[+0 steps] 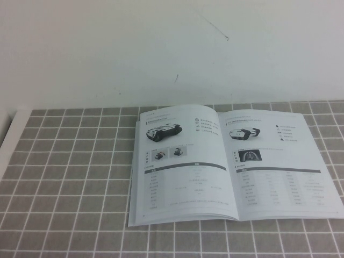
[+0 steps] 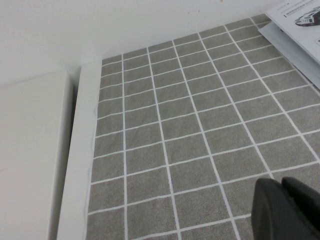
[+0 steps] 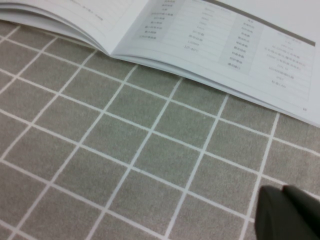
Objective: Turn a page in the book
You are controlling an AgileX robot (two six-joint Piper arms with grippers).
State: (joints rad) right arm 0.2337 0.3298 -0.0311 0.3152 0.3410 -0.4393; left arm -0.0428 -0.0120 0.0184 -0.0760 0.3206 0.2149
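1. Behind the tabletop (image 1: 64, 177) rose a plain white wall (image 1: 161, 48); a grey cloth with a white grid covered the tabletop.
2. The book (image 1: 226, 166) lay open and flat toward the right of the cloth, near the wall, its pages showing small product photos and grey tables.
3. The left gripper (image 2: 287, 210) hovered over bare cloth, well apart from the book's left edge; its fingers were closed.
4. The right gripper (image 3: 290, 214) hung over the cloth near the book's front edge; its fingers likewise closed.
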